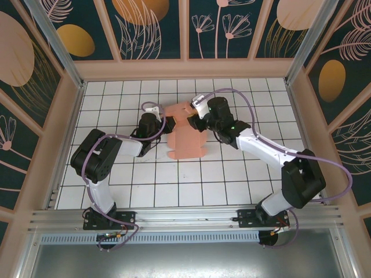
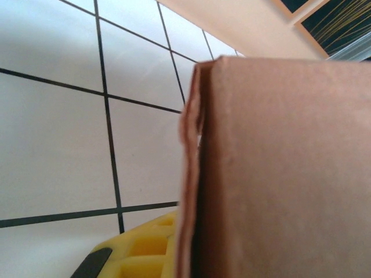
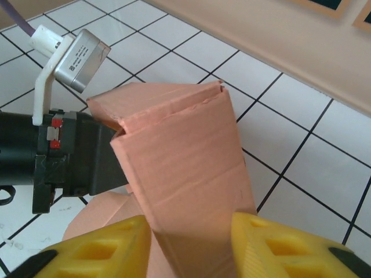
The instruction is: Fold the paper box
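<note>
The salmon-pink paper box [image 1: 188,138] lies mid-table, its far part folded up into a hollow sleeve [image 3: 185,150] and a flat flap still on the tiles. My right gripper [image 3: 191,234] has come in from the right, and its yellow fingers [image 3: 104,249] are closing on both sides of the sleeve. From the left, my left gripper [image 1: 165,124] is shut on the box's upright wall [image 2: 278,174]. One yellow finger [image 2: 145,249] shows against that wall; the other is hidden behind the cardboard. In the right wrist view the left gripper's black body [image 3: 75,156] sits at the sleeve's left end.
The white tiled floor [image 1: 191,185] stretches around the box toward the near edge. Dark flower-printed walls [image 1: 185,68] in beige frames close the back and sides, with metal posts in the corners. Both arms bend inward toward the centre.
</note>
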Available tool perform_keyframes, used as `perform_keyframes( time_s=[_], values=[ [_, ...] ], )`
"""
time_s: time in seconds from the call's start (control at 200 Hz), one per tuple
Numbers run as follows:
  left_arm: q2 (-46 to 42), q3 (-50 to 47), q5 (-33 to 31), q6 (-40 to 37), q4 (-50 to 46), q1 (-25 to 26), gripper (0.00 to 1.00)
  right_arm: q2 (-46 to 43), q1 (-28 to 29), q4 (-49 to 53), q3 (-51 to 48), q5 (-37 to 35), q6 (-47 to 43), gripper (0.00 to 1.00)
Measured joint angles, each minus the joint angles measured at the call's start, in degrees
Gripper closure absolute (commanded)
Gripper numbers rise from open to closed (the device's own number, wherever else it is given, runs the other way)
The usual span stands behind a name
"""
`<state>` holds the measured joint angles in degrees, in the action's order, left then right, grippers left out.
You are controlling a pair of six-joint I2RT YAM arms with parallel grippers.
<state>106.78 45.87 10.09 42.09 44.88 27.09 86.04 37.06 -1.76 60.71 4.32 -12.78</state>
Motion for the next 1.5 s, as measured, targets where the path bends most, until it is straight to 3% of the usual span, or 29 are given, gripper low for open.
perform_keyframes(
  time_s=[0.345,0.611,0.816,0.891,0.931,1.116,1.191,1.276,1.336,1.396,1.501],
  values=[
    [0.66,0.02,-0.33,0.2,-1.22,-0.48,1.0,3.93,5.07,0.72,2.99,-13.33,-2.95,0.67],
    [0.68,0.02,-1.53,0.22,-3.02,-0.66,1.0,8.61,11.02,-3.87,3.67,-32.81,-6.23,0.87],
    [0.68,0.02,-1.53,0.63,-2.95,-0.81,1.0,13.88,14.84,-10.34,4.92,-47.69,-12.26,0.79],
    [0.68,0.02,-1.53,0.63,-2.97,-0.81,1.0,15.06,15.69,-11.98,4.92,-51.06,-14.08,0.87],
    [0.68,0.02,-1.53,0.63,-2.97,-0.81,1.0,15.28,16.0,-12.79,4.92,-52.46,-15.06,1.0],
    [0.68,0.17,-1.36,1.09,-1.7,-0.85,1.0,15.28,16.74,-15.98,4.94,-55.8,-17.38,1.0],
    [0.68,0.35,-1.29,1.25,-1.38,-0.85,1.0,15.41,17.05,-16.57,4.96,-56.83,-17.94,0.71],
    [0.68,0.42,-0.74,1.07,-1.38,-0.72,1.0,16.61,17.18,-17.55,5.84,-57.27,-18.69,0.69],
    [0.68,0.44,-0.61,1.07,-1.44,-0.55,1.0,17.68,17.31,-17.97,6.62,-57.94,-18.86,0.78],
    [0.68,0.44,-0.72,1.09,-1.86,-0.59,1.0,18.29,17.31,-18.47,7.21,-58.77,-19.56,1.0],
    [0.68,0.44,-0.87,1.27,-1.92,-0.74,1.0,18.43,17.29,-19.37,7.74,-59.82,-19.89,1.0]
  ],
)
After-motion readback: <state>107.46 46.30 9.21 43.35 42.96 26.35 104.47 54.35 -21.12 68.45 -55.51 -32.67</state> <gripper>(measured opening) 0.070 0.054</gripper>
